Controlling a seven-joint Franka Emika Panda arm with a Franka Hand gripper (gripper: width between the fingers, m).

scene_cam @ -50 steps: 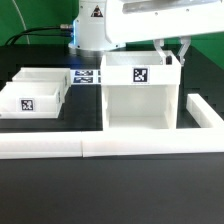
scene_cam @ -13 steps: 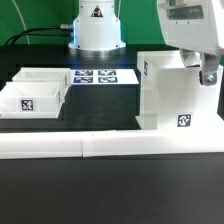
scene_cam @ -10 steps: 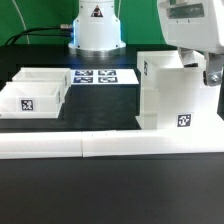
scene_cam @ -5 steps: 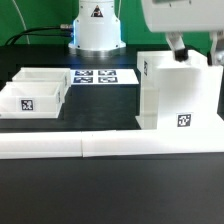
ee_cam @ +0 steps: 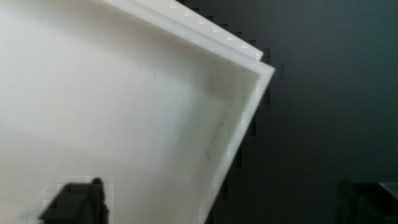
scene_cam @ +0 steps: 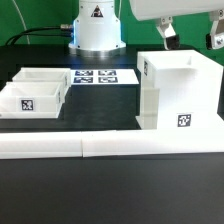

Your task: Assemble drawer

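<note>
Exterior view: claw (scene_cam: 189,36) lifted to upper right, spread wide and empty, clear of the housing (scene_cam: 180,95) it flanked a moment ago. Housing stands free, right of centre on the desk (scene_cam: 110,190). Wrist view: housing's rim close below. Placement looks done; trays (scene_cam: 30,92) likely next.

end effector (scene_cam: 190,40): body cropped at top | housing (ee_cam: 107,120): blurred in wrist view, probably its rim

Robotics lab showing: white arm base (scene_cam: 97,30) standing on black counter (scene_cam: 110,195), the marker board (scene_cam: 97,76) lying at its foot, drawer housing (scene_cam: 180,95) wearing printed tags, cable (scene_cam: 45,34) trailing past green backdrop (scene_cam: 45,12).
</note>
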